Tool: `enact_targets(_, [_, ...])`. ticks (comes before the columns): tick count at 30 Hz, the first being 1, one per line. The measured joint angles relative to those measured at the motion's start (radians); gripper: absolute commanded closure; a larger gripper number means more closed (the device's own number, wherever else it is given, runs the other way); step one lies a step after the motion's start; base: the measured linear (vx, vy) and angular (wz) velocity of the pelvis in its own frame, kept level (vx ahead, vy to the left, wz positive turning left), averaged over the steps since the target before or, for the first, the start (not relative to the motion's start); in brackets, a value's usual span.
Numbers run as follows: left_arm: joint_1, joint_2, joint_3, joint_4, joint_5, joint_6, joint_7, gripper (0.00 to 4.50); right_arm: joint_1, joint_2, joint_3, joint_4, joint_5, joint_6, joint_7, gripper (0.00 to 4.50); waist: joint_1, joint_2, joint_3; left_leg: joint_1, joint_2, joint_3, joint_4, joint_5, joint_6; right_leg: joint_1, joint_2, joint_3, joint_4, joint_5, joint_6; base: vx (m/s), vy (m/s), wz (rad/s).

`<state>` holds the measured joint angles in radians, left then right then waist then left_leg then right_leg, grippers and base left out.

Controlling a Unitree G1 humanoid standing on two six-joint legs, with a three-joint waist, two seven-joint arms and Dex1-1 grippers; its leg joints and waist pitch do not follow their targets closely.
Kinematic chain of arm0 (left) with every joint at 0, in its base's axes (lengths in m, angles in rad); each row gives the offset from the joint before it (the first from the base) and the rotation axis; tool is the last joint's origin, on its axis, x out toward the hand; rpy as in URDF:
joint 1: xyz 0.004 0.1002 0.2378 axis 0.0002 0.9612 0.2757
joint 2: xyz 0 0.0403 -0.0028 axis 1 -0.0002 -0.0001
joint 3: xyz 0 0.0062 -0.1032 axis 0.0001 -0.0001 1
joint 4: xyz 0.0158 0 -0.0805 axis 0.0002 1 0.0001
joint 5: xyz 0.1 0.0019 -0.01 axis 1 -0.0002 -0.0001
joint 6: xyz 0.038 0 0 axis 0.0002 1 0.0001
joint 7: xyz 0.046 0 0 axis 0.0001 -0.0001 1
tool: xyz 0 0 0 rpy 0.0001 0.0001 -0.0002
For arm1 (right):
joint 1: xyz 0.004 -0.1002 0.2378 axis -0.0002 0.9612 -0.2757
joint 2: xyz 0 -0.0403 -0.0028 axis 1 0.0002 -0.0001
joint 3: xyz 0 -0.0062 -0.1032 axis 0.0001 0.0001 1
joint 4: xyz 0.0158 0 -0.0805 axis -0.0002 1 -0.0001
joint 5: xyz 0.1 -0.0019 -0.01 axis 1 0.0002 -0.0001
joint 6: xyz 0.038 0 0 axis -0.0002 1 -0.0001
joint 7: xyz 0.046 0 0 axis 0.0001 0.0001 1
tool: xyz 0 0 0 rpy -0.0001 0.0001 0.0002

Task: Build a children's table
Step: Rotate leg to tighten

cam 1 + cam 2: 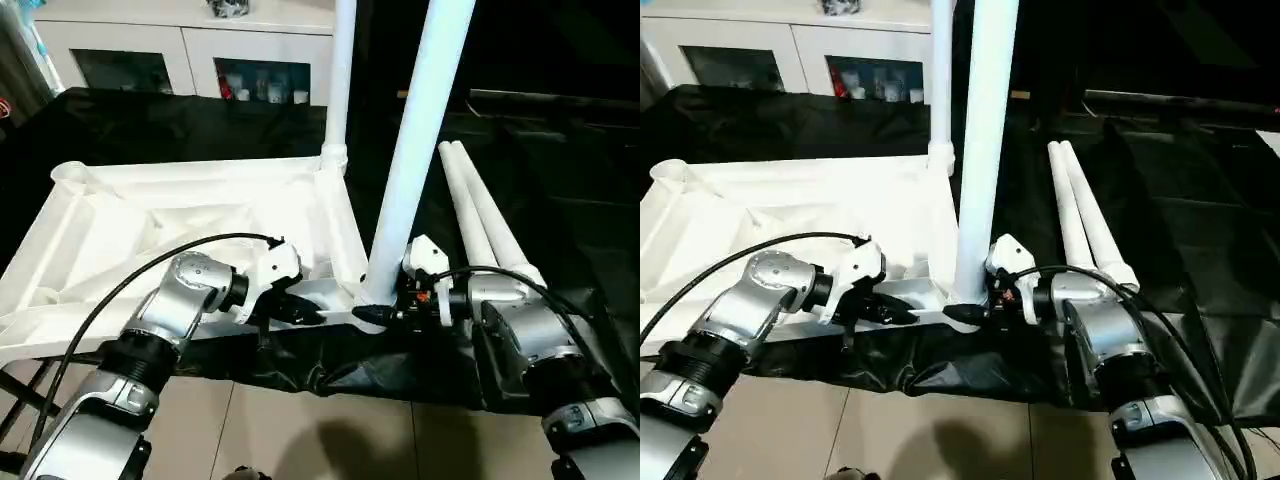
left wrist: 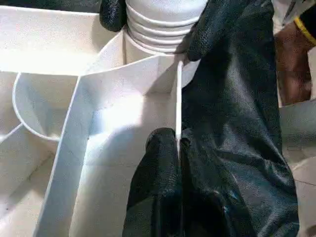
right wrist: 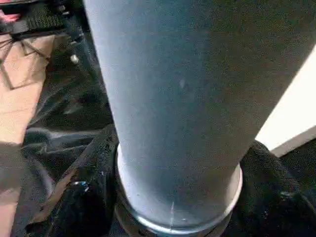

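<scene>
1. Two legs were seen upright in the upturned table top (image 1: 190, 215), which lay on the black-draped worktop (image 1: 560, 190) at its near left: one leg (image 1: 340, 75) seated at the top's far right corner, the other (image 1: 415, 150) standing in the near right corner socket (image 2: 148, 74). Two spare legs (image 1: 480, 215) lay side by side to the right, on the cloth.
2. The right gripper (image 1: 385, 312) was closed around the base of the near leg, its black fingers (image 3: 98, 182) pressed against the leg's foot.
3. The left gripper (image 1: 300, 310) was pinched narrowly on the top's thin side wall (image 2: 177, 98) just beside that socket — holding the top steady.
4. The step in hand was judged to be seating this second leg. The ribbed end (image 2: 158, 29) looked not fully sunk into the socket.
5. To do it well, the leg would best be kept plumb and pressed straight down — any lean could jam it in the socket.
6. The rim should be held firmly so the top is not slid off the worktop's near edge.
</scene>
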<state>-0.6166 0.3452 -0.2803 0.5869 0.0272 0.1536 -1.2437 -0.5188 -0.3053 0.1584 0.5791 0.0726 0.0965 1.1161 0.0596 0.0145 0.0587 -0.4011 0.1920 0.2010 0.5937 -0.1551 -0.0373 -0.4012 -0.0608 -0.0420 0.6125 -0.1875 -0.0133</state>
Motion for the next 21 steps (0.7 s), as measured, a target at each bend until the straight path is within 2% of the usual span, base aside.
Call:
enact_targets(4, [-0.016, -0.035, 0.012, 0.036, 0.019, -0.004, 0.097, 4.50, -0.002, 0.049, -0.037, 0.038, -0.014, -0.014, -0.158, 1.81, -0.006, -0.002, -0.001, 0.002, 0.000, 0.000, 0.000, 0.000, 0.000, 0.001, 0.000, 0.000, 0.001, 0.000, -0.001, 0.000, 0.000, 0.00])
enact_targets(6, [-0.060, -0.091, 0.032, 0.107, 0.048, 0.001, 0.223, 4.50, -0.040, 0.138, -0.100, 0.116, -0.030, -0.019, -0.388, 1.81, -0.016, -0.002, -0.001, 0.003, 0.000, 0.000, 0.000, 0.000, 0.000, 0.000, 0.000, 0.001, 0.001, 0.001, -0.002, 0.000, 0.000, 0.00])
enact_targets(8, [-0.084, -0.132, 0.033, 0.139, 0.060, 0.013, 0.308, 4.50, -0.066, 0.181, -0.132, 0.161, -0.035, -0.019, -0.537, 1.81, -0.020, -0.002, -0.001, 0.002, -0.001, 0.000, 0.000, 0.000, 0.000, 0.000, -0.001, 0.001, 0.000, 0.001, -0.001, 0.000, 0.000, 0.00])
enact_targets(12, [-0.141, -0.200, 0.041, 0.223, 0.079, 0.021, 0.442, 4.50, -0.136, 0.259, -0.194, 0.258, -0.032, -0.019, -0.789, 1.81, -0.022, -0.001, -0.001, 0.001, -0.002, 0.000, 0.000, 0.000, 0.000, 0.000, -0.001, 0.001, 0.000, 0.002, -0.002, 0.000, 0.000, 0.00])
enact_targets(14, [-0.166, -0.230, 0.042, 0.259, 0.084, 0.021, 0.491, 4.50, -0.162, 0.273, -0.207, 0.292, -0.033, -0.029, -0.871, 1.81, -0.018, 0.000, -0.001, 0.000, -0.002, 0.000, 0.000, 0.000, 0.000, 0.001, -0.001, 0.001, -0.001, 0.002, -0.002, 0.000, 0.000, 0.00])
enact_targets(16, [-0.178, -0.241, 0.042, 0.278, 0.084, 0.015, 0.505, 4.50, -0.167, 0.282, -0.218, 0.306, -0.035, -0.047, -0.904, 1.25, -0.016, 0.001, -0.002, 0.000, -0.002, 0.000, 0.000, 0.000, 0.000, 0.000, -0.001, 0.001, -0.002, 0.001, 0.000, 0.000, 0.000, 0.00])
enact_targets(19, [-0.191, -0.243, 0.042, 0.302, 0.086, -0.004, 0.520, 4.50, -0.186, 0.295, -0.233, 0.335, -0.033, -0.067, -0.915, 1.08, -0.017, 0.002, -0.002, -0.001, -0.002, 0.000, 0.000, 0.000, 0.000, 0.000, -0.001, 0.001, -0.002, 0.001, 0.000, 0.000, 0.000, 0.00])
enact_targets(21, [-0.193, -0.243, 0.042, 0.310, 0.087, -0.013, 0.524, 4.50, -0.187, 0.297, -0.237, 0.341, -0.030, -0.076, -0.915, 0.80, -0.018, 0.003, -0.002, -0.001, -0.001, 0.000, 0.000, 0.000, 0.000, 0.000, -0.001, 0.001, -0.002, 0.001, 0.000, 0.000, 0.000, 0.00])
